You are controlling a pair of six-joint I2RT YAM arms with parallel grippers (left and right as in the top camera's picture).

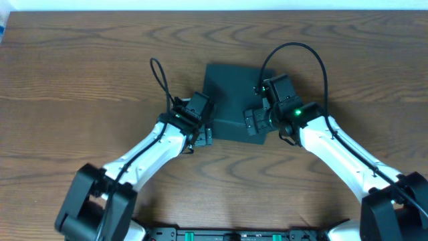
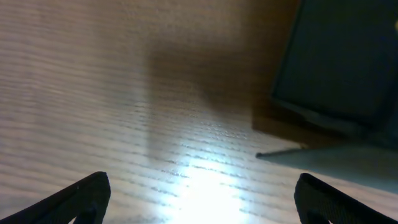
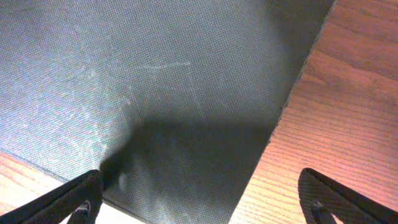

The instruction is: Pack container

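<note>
dark container point(image 1: 229, 94), closed, contents hidden from view

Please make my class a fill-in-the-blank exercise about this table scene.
1. The dark container sits on a ____ table.
2. The right gripper hangs over the container; the left gripper hangs over the bare ____.
3. Both grippers' jaws are ____.
Missing words: wooden; table; open.
</note>
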